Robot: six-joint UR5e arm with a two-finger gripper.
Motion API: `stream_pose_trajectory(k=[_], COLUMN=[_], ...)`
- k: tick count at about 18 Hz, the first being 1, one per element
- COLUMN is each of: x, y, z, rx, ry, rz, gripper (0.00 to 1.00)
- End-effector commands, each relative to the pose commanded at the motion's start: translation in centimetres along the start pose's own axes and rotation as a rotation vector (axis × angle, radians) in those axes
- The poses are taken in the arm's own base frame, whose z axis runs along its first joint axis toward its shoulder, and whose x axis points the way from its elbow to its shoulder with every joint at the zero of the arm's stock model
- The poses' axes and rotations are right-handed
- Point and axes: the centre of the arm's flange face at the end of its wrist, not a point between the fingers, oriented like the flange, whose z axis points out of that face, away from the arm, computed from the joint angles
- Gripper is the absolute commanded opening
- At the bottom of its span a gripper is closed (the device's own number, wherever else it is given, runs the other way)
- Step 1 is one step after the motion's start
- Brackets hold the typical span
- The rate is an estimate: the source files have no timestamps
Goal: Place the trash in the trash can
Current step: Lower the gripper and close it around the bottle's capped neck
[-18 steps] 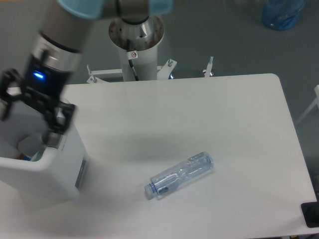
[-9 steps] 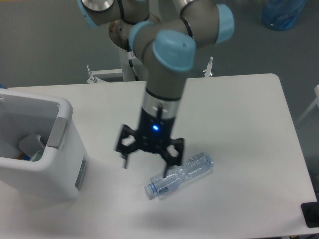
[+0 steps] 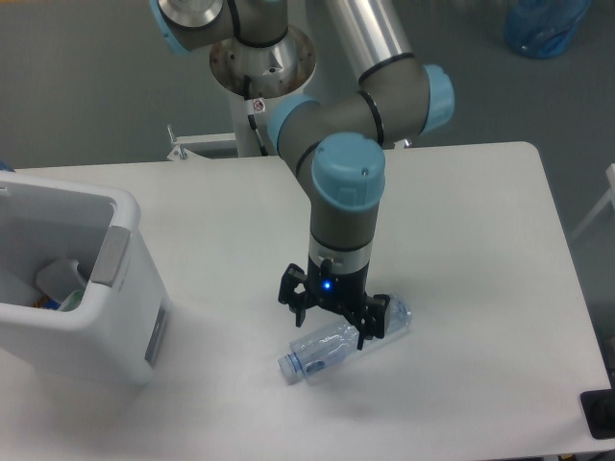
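Note:
A clear bluish plastic bottle (image 3: 315, 354) lies on its side on the white table (image 3: 461, 230), cap end toward the front left. My gripper (image 3: 335, 323) hangs at a slight tilt over the bottle's middle. It is open, with its fingers still well above the bottle, and it hides that part. The trash can (image 3: 117, 252), a big white bin with a grey handle patch, stands at the table's left edge. Inside it lies a pale crumpled piece (image 3: 60, 276) that looks like the tissue.
The robot's pedestal (image 3: 261, 69) rises behind the table's far edge. A blue bag (image 3: 544, 25) sits on the floor at the top right. A small black object (image 3: 600, 414) is at the front right corner.
The arm swung from above the trash can across to the bottle. In the last half second the gripper shifted right and sank down toward the bottle. The bottle has not moved.

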Motion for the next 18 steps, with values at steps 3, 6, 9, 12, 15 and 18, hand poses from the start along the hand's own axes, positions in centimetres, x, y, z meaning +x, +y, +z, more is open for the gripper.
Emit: stream_pose_trajectory(k=[3, 6, 9, 12, 15, 18], x=[0.3, 0.6, 1.5, 2.1, 3.3, 4.1], y=[0.1, -0.4, -1.6, -2.2, -2.8, -3.3], z=[2.1, 4.3, 5.2, 6.5, 7.9, 9.1], rx=[-0.017, -0.029, -0.031, -0.033, -0.043, -0.084], ry=[0.031, 0.053, 0.064, 0.071, 0.088, 0.081], rz=[0.055, 0.095, 0.131, 0.142, 0.155, 0.173], gripper=[1.0, 1.0, 1.0, 1.0, 1.0, 1.0])
